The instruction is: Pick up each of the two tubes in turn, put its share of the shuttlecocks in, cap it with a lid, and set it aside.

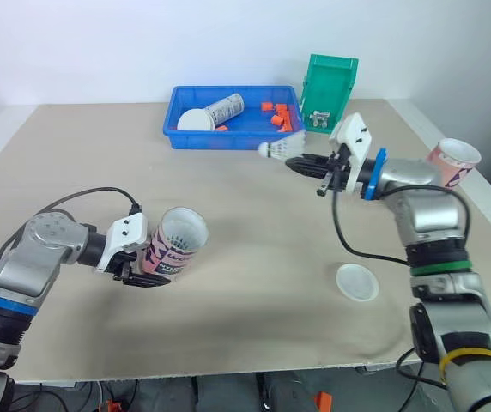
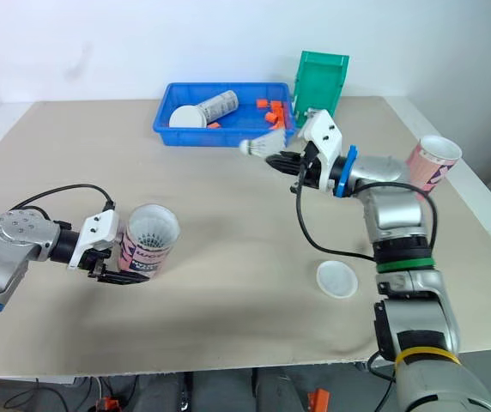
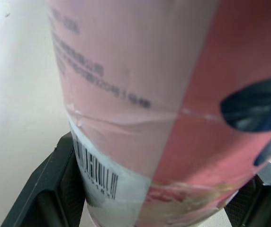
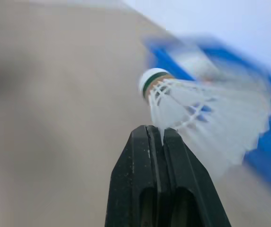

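Note:
My left gripper [image 1: 142,262] is shut on a pink tube [image 1: 174,245], held tilted with its open mouth toward the table's middle; shuttlecock feathers show inside it. In the left wrist view the tube [image 3: 164,104] sits between the fingers [image 3: 50,189]. My right gripper [image 1: 304,163] is shut on the skirt of a white shuttlecock [image 1: 278,150], held in the air in front of the blue bin, cork pointing left. The right wrist view shows the shuttlecock [image 4: 197,113] pinched at the fingertips [image 4: 157,142]. A second pink tube [image 1: 450,161] stands capped at the right edge. A white lid [image 1: 356,281] lies on the table.
A blue bin [image 1: 185,133] at the back holds a lying tube [image 1: 225,109], a white lid [image 1: 196,120] and small orange pieces. A green bin [image 1: 330,86] stands tipped up beside it. The table's right edge runs close to the standing tube.

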Action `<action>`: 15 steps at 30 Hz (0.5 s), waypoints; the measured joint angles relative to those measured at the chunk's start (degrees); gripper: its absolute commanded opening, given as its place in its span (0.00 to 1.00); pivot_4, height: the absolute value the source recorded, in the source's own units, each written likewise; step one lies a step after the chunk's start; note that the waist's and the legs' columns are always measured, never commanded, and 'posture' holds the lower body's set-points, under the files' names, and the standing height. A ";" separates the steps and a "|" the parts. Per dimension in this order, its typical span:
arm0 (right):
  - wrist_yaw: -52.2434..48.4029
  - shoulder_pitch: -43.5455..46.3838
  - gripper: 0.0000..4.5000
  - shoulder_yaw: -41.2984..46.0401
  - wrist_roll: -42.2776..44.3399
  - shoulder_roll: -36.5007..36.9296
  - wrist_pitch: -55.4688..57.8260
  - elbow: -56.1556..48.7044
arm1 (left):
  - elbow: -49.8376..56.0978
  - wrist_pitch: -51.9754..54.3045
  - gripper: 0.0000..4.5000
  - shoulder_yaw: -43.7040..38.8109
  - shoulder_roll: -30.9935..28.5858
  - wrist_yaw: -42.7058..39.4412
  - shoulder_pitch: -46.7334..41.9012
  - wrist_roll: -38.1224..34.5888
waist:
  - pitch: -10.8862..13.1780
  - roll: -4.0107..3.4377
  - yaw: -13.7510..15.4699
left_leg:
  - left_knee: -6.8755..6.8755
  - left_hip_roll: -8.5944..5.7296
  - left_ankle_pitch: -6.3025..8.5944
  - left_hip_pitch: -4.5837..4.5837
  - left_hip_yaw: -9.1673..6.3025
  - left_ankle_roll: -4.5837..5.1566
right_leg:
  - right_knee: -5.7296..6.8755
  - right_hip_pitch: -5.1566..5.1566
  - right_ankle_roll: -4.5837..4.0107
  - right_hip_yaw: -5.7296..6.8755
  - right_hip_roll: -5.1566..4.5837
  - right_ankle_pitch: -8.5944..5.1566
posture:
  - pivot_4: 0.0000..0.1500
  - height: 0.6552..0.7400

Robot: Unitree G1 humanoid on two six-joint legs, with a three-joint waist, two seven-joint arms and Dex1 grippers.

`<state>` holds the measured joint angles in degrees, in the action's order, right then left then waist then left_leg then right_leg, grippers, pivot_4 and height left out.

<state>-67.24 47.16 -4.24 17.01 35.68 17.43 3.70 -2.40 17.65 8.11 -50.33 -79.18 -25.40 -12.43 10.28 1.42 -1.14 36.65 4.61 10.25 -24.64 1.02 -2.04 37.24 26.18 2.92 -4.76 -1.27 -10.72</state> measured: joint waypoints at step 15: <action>-11.52 12.88 0.02 -19.98 -8.18 -5.56 -7.66 -4.30 | -1.93 -0.29 0.74 0.62 1.03 -0.14 -1.66 0.52 | -0.02 0.01 0.06 | 0.24 0.01 -0.04 -0.06 0.08 0.03 | 0.02 0.03 -0.07 0.01 -0.02 0.16 | 1.00 0.57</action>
<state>-78.76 60.04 -24.22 8.83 30.13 9.78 -0.60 -4.34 17.37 8.73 -49.31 -79.32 -27.06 -11.91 10.26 1.43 -1.08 36.89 4.62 10.21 -24.71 1.09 -2.01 37.26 26.21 2.85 -4.75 -1.29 -10.56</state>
